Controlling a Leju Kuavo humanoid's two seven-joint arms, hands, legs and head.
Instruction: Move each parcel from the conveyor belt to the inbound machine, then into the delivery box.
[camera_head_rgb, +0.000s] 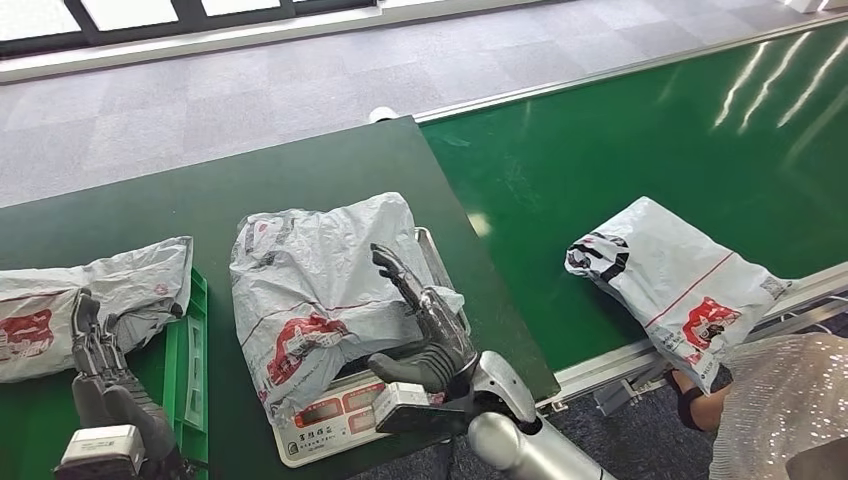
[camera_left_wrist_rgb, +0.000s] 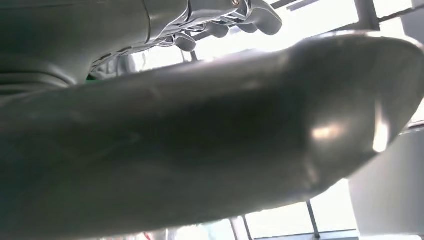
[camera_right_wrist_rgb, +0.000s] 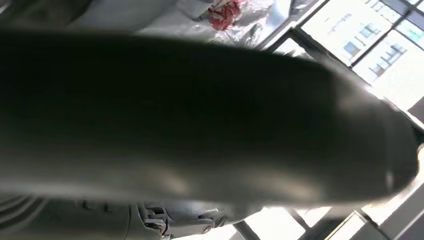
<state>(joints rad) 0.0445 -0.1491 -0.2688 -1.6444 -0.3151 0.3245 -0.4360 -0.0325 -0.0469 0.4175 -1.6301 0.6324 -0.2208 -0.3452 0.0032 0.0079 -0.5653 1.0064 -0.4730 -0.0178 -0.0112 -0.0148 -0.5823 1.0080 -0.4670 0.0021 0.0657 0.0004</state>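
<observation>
A grey parcel with red print (camera_head_rgb: 315, 290) lies on the white scale of the inbound machine (camera_head_rgb: 330, 418) on the dark green table. My right hand (camera_head_rgb: 425, 335) lies against this parcel's right side, fingers stretched out and apart, gripping nothing. A second grey parcel (camera_head_rgb: 110, 300) lies in the green delivery box (camera_head_rgb: 197, 345) at the left. My left hand (camera_head_rgb: 98, 365) sits at its near edge with fingers straight, fingertips touching the bag. A third parcel (camera_head_rgb: 670, 280) rests on the green conveyor belt (camera_head_rgb: 620, 150) near its front rail. Both wrist views are filled by my own thumbs; a bit of red print (camera_right_wrist_rgb: 225, 12) shows.
A person's hand with a dark wristband (camera_head_rgb: 690, 398) and their shiny pale clothing are at the lower right, beside the belt's front rail. Grey carpet runs beyond the table and belt.
</observation>
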